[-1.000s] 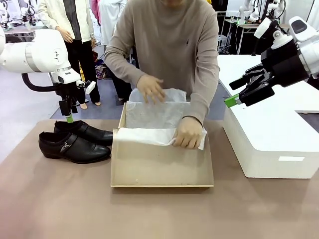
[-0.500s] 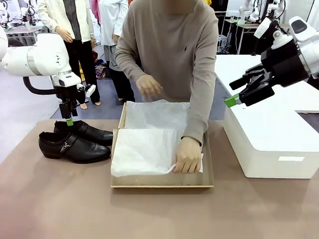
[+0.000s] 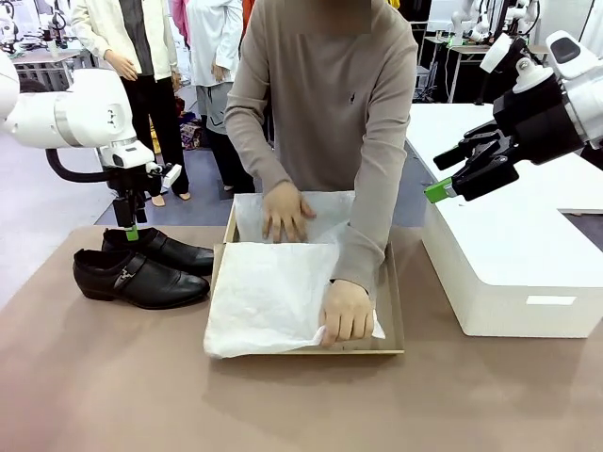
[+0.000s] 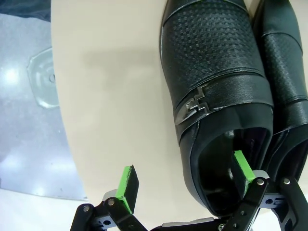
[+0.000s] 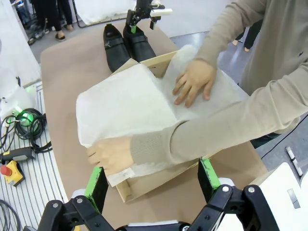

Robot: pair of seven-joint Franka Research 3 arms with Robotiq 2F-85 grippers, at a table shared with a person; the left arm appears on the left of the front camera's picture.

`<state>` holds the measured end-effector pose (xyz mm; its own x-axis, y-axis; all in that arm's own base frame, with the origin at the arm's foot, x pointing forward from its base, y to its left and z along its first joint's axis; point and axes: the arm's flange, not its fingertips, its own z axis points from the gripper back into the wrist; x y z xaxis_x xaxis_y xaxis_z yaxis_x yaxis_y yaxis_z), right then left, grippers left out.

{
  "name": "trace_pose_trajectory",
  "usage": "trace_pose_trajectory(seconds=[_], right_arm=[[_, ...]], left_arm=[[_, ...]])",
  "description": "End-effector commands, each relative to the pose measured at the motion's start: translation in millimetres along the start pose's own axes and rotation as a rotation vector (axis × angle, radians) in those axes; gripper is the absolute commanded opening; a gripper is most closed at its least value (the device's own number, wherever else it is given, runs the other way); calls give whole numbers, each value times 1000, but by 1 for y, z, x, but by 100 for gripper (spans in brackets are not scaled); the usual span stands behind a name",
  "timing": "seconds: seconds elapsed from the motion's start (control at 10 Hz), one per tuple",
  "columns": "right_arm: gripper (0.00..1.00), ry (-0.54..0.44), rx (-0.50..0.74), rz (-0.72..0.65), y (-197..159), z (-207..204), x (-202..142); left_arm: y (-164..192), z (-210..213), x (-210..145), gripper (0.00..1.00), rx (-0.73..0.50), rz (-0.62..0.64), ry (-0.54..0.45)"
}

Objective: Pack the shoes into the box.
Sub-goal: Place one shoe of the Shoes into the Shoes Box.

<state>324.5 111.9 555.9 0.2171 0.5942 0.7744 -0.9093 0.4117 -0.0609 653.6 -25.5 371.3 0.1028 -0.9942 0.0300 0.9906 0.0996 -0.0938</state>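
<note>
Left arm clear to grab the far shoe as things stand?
Probably yes. The left gripper hangs over the heel of the far shoe, jaws open, nothing between them. The person's hands are off in the box, on the tissue paper.

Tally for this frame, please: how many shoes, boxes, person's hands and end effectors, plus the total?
Black shoes: 2
Tan cardboard box: 1
White box: 1
Person's hands: 2
End effectors: 2, left end effector and right end effector, both open
Total: 8
</note>
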Motion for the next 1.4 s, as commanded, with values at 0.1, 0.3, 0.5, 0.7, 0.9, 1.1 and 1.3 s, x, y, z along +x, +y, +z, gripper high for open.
trace_pose_trajectory(seconds=[0.1,0.3,0.5,0.7,0.9,1.1,1.3], right_arm=[[100,-21,12,20,-4,-2,0],[100,-21,12,20,-4,-2,0],[100,-21,12,20,-4,-2,0],[100,-21,12,20,-4,-2,0],[100,-21,12,20,-4,-2,0],[100,-21,12,20,-4,-2,0],[100,-21,12,20,-4,-2,0]], left_arm=[[11,1,-1,100,24,-22,18],[16,-2,-1,100,13,-25,21],[20,-7,0,100,5,-29,24],[22,-12,-1,100,-6,-26,24],[23,-16,-1,100,-17,-27,14],[22,-21,-1,100,-34,-41,10],[23,-22,-1,82,-52,-51,0]])
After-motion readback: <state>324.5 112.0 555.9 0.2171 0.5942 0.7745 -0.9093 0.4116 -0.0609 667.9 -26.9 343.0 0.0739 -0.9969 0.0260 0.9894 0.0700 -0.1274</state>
